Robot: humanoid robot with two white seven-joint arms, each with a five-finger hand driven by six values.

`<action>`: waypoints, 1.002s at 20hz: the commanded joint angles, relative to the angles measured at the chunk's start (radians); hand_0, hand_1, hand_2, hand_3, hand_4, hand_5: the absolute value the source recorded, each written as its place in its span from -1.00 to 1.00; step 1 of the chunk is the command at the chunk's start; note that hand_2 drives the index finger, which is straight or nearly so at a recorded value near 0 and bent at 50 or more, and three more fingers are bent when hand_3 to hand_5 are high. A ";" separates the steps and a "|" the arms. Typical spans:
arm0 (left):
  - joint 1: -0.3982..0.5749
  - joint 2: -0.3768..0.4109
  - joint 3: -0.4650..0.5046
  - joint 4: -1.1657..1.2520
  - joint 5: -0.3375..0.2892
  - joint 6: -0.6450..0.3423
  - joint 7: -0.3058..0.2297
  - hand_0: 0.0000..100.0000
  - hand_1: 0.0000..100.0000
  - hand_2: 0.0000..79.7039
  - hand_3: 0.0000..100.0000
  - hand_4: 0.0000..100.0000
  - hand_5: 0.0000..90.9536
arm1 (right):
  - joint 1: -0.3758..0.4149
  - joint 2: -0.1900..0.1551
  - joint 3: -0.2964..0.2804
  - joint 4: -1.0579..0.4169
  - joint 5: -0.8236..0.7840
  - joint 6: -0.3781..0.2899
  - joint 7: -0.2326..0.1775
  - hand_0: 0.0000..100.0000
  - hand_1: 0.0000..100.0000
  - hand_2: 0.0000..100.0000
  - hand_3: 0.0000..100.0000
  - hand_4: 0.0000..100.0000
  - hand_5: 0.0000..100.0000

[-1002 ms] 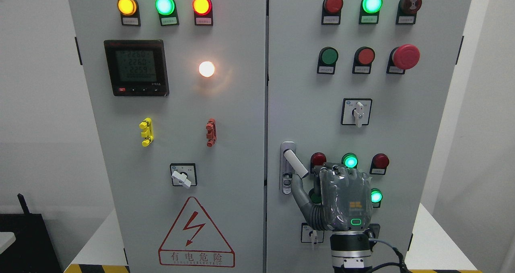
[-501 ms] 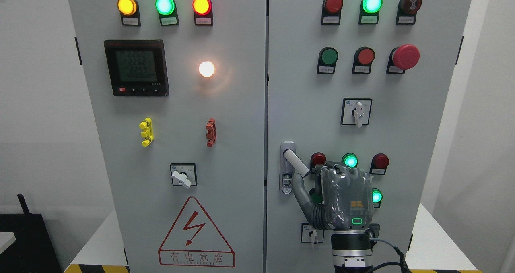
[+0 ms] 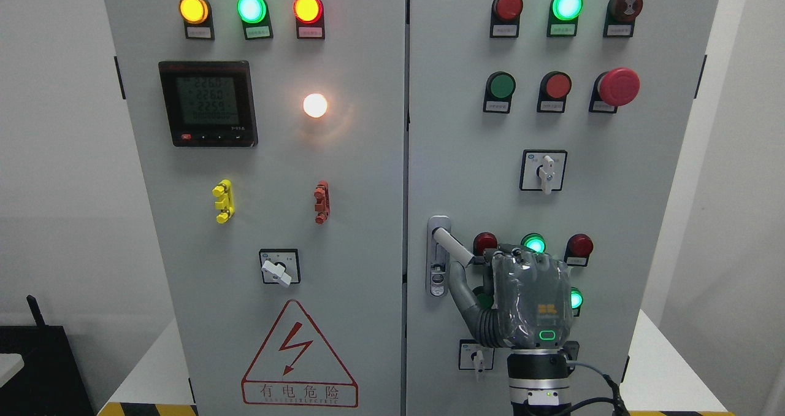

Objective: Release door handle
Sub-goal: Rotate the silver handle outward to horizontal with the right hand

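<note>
Grey sheet steel fills the frame: a two-door cabinet [image 3: 343, 177] seen head-on. At the upper left of the frame sit amber, green and red lamps, with a black digital meter [image 3: 207, 103] beneath them and a glowing white lamp [image 3: 315, 105] to its right. Lower on the left door are a yellow clip, a red clip, a small rotary switch [image 3: 279, 267], and a red lightning warning triangle [image 3: 298, 354] at the bottom centre.

Past the centre seam, on the right door, the door handle [image 3: 452, 246] sits at the lower middle of the frame, its white lever swung out from a metal backplate and slanting down to the right. The right hand [image 3: 521, 299] comes up from the bottom edge right of centre, back of the palm toward the camera. Its thumb reaches up-left to just under the lever's tip; whether it touches cannot be told. The fingers curl forward over the knuckles, close to the lever's end, and their grip cannot be told. Green and red lamps surround the hand, and a red mushroom button [image 3: 618, 86] sits at the upper right.
</note>
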 commanded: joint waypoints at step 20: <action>0.000 0.000 -0.012 -0.015 0.000 0.000 0.000 -0.76 -0.22 -1.00 -1.00 -1.00 -1.00 | -0.027 -0.003 -0.020 -0.016 0.000 0.001 0.003 -0.02 -0.13 1.00 1.00 1.00 0.98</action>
